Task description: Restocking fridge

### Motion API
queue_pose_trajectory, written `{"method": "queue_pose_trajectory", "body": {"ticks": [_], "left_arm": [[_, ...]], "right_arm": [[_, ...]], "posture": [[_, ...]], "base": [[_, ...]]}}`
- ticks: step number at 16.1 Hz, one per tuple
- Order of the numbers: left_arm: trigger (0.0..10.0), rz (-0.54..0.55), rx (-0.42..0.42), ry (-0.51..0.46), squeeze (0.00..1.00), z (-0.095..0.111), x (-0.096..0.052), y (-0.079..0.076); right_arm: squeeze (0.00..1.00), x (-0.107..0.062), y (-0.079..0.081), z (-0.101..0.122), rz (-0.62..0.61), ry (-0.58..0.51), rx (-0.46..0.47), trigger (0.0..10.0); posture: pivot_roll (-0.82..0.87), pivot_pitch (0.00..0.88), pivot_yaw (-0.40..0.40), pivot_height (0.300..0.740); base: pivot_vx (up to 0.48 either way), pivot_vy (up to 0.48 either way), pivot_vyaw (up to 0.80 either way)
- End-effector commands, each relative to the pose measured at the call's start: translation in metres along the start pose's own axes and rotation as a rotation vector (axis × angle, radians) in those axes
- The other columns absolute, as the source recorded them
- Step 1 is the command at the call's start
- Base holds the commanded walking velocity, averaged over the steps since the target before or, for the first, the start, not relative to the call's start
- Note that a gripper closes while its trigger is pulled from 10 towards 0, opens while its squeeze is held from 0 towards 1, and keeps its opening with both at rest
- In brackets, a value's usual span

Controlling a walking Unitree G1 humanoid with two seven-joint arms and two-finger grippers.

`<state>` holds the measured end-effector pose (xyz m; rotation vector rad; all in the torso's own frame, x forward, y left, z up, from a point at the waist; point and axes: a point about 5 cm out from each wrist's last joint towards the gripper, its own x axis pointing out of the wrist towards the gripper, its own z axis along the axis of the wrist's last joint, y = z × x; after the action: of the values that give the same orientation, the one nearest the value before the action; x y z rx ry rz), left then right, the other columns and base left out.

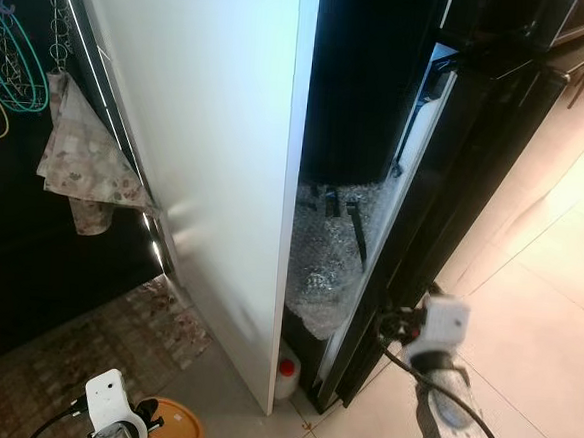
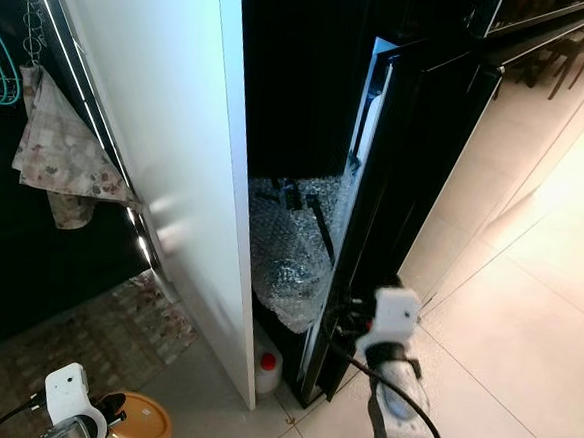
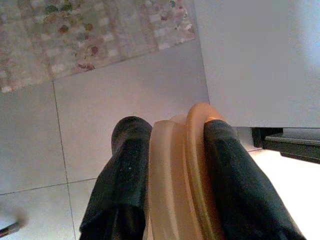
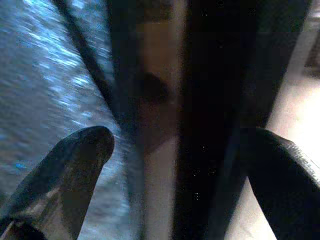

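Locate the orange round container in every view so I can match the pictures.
Left eye view: the orange round container is at the bottom edge, left of centre.
Right eye view: bottom left corner area.
Left wrist view: bottom centre, clamped by the left gripper.
Right wrist view: faces the black door edge instead.
Shared landmark: the white door panel beside the container.
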<state>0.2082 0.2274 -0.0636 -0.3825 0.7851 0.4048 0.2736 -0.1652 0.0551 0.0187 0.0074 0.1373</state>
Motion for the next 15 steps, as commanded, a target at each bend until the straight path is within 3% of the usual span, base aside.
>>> {"method": "queue_pose_trajectory", "body": {"ticks": [1,5,10,15], "left_arm": [[10.0,0.002,0.014,0.012,0.00,-0.004,-0.001,0.002],[10.0,0.002,0.013,0.012,0.00,-0.005,-0.001,0.002],[10.0,-0.003,0.017,0.012,0.00,-0.005,-0.001,0.001],[10.0,-0.010,0.023,0.006,0.00,-0.003,-0.001,-0.001]], "right_arm": [[0.00,0.004,0.010,0.003,0.077,0.004,0.012,10.0],[0.00,0.008,0.008,0.010,0.047,-0.023,-0.015,10.0],[0.00,0.014,-0.005,0.022,-0.040,-0.065,-0.074,10.0],[0.00,0.023,-0.001,0.027,-0.045,-0.073,-0.096,10.0]], "posture": [[0.02,0.000,-0.001,0.740],[0.01,0.000,0.000,0.740],[0.01,0.000,-0.001,0.740],[0.01,0.000,-0.001,0.740]], "base": [[0.000,0.000,0.00],[0.000,0.000,0.00],[0.000,0.000,0.00],[0.000,0.000,0.00]]}}
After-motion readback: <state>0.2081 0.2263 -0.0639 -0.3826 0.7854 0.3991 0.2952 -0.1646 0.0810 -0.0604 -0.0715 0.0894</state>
